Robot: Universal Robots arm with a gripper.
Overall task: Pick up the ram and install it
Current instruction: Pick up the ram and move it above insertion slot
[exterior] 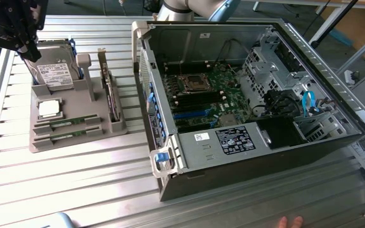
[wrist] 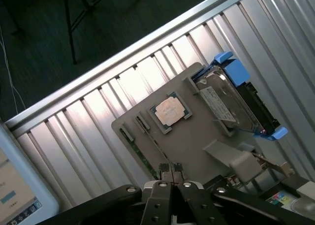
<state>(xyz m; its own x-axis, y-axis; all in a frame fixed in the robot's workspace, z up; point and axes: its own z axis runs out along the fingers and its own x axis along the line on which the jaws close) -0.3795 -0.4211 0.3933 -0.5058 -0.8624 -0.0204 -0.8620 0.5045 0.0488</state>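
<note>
Bright light glares off the ribbed metal bench (exterior: 74, 180), whitening its slats. The computer case (exterior: 189, 40) interior lies shadowed.

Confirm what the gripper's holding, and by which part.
Nothing. The gripper is shut and empty, above the parts tray; the ram sticks lie in its slots.

Nothing is reading legibly. A white label (exterior: 54, 74) is sitting on the hard drive (exterior: 46, 51) at the exterior view's left. A black printed label (exterior: 235, 139) and a small white sticker (exterior: 201, 137) are lying on the computer case (exterior: 246, 173) near its front edge. Another white sticker (exterior: 206, 35) is sitting on its far inner wall. All the print is too small to read.
</note>
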